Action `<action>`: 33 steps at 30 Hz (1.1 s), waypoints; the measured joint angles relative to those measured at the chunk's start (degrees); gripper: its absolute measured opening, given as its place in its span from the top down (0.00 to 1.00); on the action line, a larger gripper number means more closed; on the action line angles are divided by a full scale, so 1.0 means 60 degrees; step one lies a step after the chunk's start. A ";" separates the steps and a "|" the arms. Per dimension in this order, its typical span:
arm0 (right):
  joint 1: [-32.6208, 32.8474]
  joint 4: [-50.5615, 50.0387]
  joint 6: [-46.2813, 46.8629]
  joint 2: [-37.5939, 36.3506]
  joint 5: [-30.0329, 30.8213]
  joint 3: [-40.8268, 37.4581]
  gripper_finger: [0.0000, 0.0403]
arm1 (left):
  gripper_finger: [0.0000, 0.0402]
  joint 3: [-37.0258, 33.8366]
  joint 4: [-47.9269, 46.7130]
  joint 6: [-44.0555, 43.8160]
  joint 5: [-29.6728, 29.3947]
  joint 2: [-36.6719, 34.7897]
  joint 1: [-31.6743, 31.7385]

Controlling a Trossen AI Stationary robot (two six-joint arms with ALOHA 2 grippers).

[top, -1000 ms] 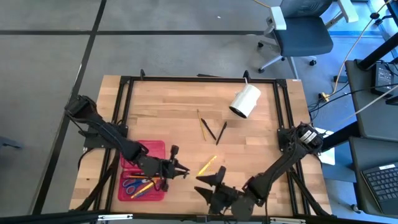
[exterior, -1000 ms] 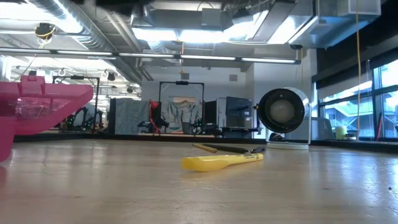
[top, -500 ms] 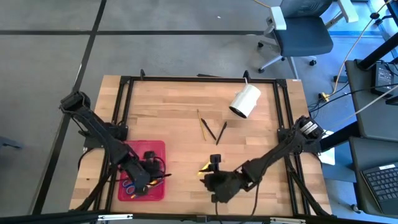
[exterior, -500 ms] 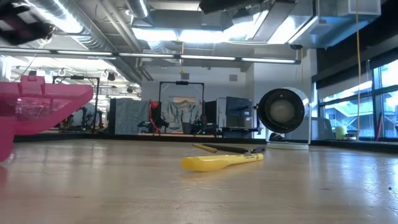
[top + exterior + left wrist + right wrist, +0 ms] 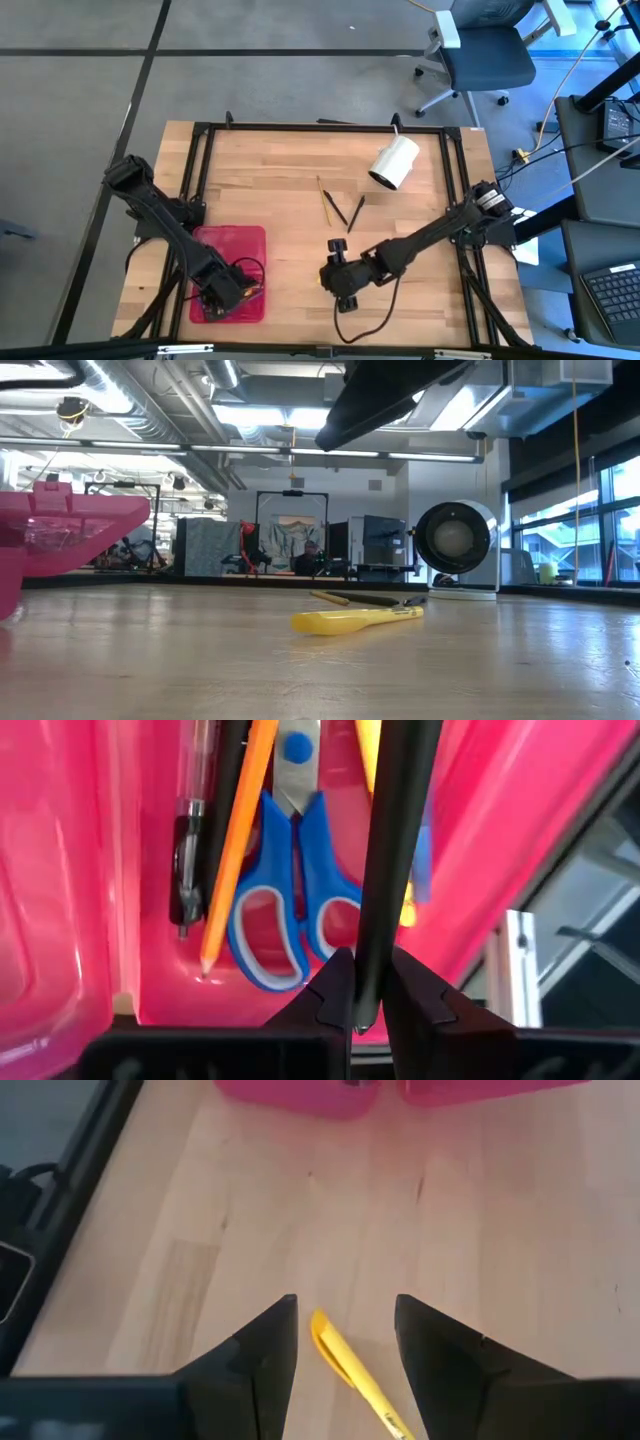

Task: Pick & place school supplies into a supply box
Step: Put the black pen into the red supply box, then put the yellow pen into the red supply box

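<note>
The red supply box (image 5: 232,248) lies open at the table's near left. In it lie blue-handled scissors (image 5: 290,905), an orange pencil (image 5: 236,845) and a clear black-tipped pen (image 5: 188,850). My left gripper (image 5: 226,292) is over the box's near end, shut on a black pen (image 5: 392,840). A yellow pen (image 5: 345,1360) lies flat on the table, right of the box. My right gripper (image 5: 345,1342) is open above it, one finger on each side and not touching. In the high view the gripper (image 5: 338,278) hides this pen. My left gripper pinches the black pen at its near end (image 5: 362,990) between its two fingertips. The pen runs straight on from the fingers, along them, over the scissors and the pencils in the box. Its far end lies outside the left wrist view.
One thin pencil (image 5: 328,206) and two dark ones (image 5: 355,212) lie at mid-table. A white cylinder (image 5: 394,162) lies on its side at the far right. A black frame rail (image 5: 320,128) runs around the table. Bare wood lies between the box and the yellow pen (image 5: 355,620).
My left gripper has drawn back from the box's right edge toward the table's left and near edge, over the box's near end. My right gripper has gone from the near edge toward the far edge, and now stands over the yellow pen, which has not moved.
</note>
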 joint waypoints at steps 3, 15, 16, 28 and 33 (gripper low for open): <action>-0.0085 0.0001 -0.0001 -0.0001 0.0000 -0.0043 0.57 | 0.94 0.0000 0.0006 0.0434 -0.0002 0.0415 0.0000; -0.0129 -0.0180 -0.0783 0.0332 -0.0040 -0.0071 0.57 | 0.91 0.0000 -0.0001 0.1156 0.0583 0.1442 0.0029; -0.0146 -0.0160 -0.0831 0.0424 -0.0068 -0.0072 0.57 | 0.89 0.0000 0.0000 0.1036 0.0577 0.1438 0.0028; -0.0361 0.0123 -0.1067 0.1111 -0.0092 -0.0066 0.57 | 0.82 0.0000 0.0001 0.0917 0.0503 0.1343 0.0036; -0.0432 0.0250 -0.1855 0.1658 -0.0528 -0.0066 0.57 | 0.83 0.0008 -0.0002 0.1002 0.0523 0.1343 0.0036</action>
